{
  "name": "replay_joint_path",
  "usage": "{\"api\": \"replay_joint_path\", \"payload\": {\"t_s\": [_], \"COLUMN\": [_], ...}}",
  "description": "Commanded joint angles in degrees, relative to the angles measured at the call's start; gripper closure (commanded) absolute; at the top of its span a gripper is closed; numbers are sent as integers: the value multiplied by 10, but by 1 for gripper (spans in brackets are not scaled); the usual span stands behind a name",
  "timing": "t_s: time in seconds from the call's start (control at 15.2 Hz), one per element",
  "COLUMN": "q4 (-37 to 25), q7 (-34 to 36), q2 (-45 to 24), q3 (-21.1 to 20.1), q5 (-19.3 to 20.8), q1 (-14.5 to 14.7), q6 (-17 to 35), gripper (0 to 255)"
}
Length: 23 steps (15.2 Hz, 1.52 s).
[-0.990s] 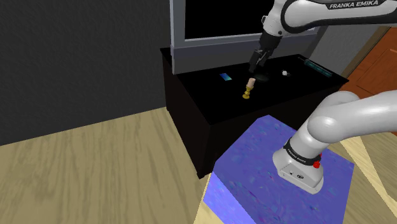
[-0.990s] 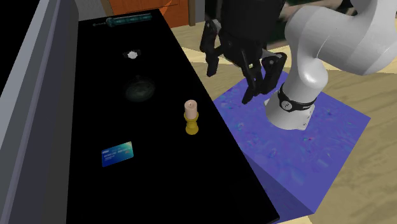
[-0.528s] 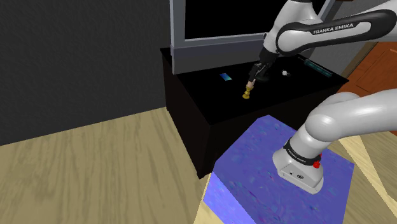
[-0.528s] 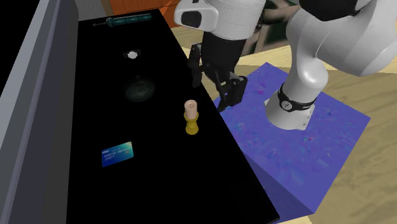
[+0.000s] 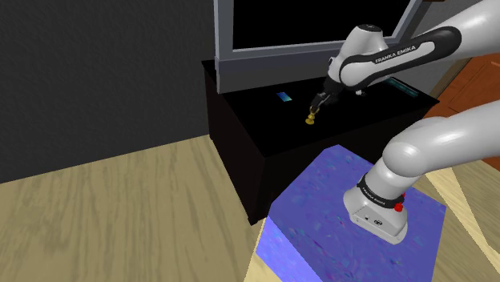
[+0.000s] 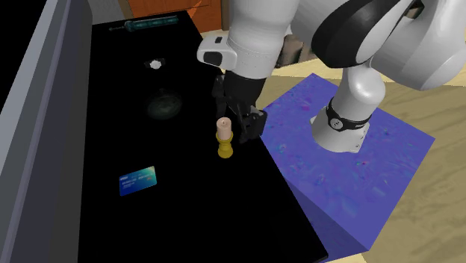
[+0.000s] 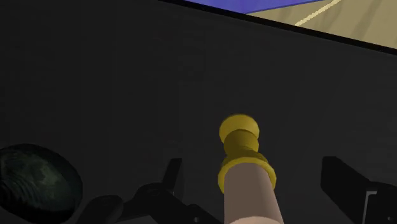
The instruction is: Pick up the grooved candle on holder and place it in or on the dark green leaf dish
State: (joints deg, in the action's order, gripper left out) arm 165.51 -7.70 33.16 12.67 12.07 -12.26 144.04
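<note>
The pink grooved candle stands upright on its gold holder on the black cabinet top. My black gripper is open and has its fingers on either side of the candle top, not touching it. In the wrist view the candle and holder rise between the two fingers, with a gap on each side. The dark green leaf dish lies flat behind the candle, toward the wall; it is also beside the gripper as a dark oval dish. In the shoulder view the gripper sits over the holder.
A blue card lies on the cabinet top, toward the second exterior view's lower left. A small white object and a teal syringe-like thing lie beyond the dish. A grey-framed screen backs the cabinet. My purple stand is close by.
The gripper has come down and across to the candle, from above the cabinet's edge to around the candle top. It stayed open. The candle has not moved.
</note>
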Motion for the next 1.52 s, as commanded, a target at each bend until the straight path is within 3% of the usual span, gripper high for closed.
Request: {"api": "replay_joint_path", "payload": {"t_s": [0.0,0.59,0.66,1.25,1.45], "q4": [5,7,7,7,-3], "q7": [1,1,1,1,0], "q2": [-20,-37,-37,-37,-13], "q3": [3,4,4,4,2], "q5": [2,3,3,3,0], "q1": [0,0,0,0,1], "q6": [26,45,45,45,10], "gripper": [0,0,255,255,255]}}
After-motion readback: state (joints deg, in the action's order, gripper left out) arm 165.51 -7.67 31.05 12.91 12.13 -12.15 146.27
